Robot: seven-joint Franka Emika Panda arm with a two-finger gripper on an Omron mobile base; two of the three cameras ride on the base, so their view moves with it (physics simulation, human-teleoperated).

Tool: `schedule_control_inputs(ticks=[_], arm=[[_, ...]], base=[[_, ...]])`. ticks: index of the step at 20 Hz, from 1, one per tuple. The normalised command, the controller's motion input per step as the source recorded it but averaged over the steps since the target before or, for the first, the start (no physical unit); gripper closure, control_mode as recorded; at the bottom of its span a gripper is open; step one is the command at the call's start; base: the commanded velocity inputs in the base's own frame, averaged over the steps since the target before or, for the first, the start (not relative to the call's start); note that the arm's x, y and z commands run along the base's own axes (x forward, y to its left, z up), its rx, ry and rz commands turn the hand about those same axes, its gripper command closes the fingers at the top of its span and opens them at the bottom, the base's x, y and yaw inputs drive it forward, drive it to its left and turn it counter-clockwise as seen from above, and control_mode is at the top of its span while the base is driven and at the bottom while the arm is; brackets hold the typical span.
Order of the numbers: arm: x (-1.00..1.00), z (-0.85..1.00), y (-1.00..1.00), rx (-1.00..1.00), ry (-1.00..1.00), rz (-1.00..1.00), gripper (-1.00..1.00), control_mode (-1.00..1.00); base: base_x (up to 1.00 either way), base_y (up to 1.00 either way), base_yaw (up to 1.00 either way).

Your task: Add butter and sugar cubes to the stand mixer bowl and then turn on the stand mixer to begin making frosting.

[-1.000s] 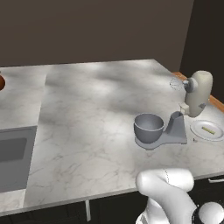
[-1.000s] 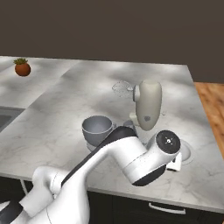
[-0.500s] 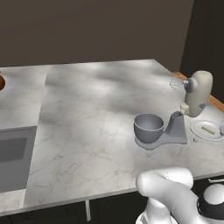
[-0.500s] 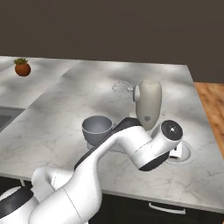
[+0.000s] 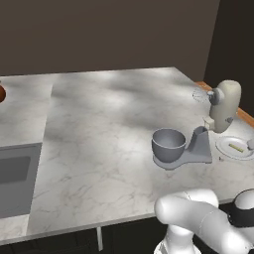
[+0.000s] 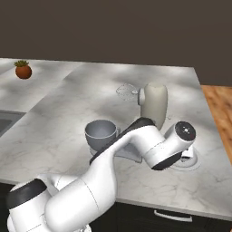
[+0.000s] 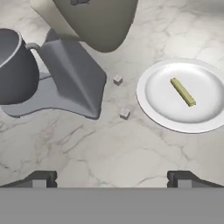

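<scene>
Marble table [image 5: 99, 144]. Left to right in the hand view: stand mixer bowl [image 7: 13, 65], grey, seated on stand mixer [image 7: 70, 74] base; two sugar cubes [image 7: 117, 79] [image 7: 124, 113] loose on the table; white plate [image 7: 183, 120] bearing butter [image 7: 182, 92]. Arm bent low over the table's near edge, hand looking down; pincer [image 7: 112, 178] spread wide, holding nothing.
</scene>
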Motion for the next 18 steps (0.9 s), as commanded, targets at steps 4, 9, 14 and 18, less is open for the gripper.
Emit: schedule_control_inputs(ticks=[4, 9, 14, 18], arm=[[0.27, -0.12, -0.23, 0.0, 0.0, 0.11, -1.0, -1.0], [0.32, -0.27, -0.08, 0.0, 0.01, 0.13, -1.0, -1.0], [0.32, -0.19, -0.01, -0.01, 0.0, 0.07, -1.0, -1.0], [0.31, -0.15, -0.04, -0.02, 0.09, 0.0, -1.0, -1.0]], base=[[0.0, 0.0, 0.0], [0.0, 0.0, 0.0], [0.0, 0.0, 0.0], [0.0, 0.0, 0.0]])
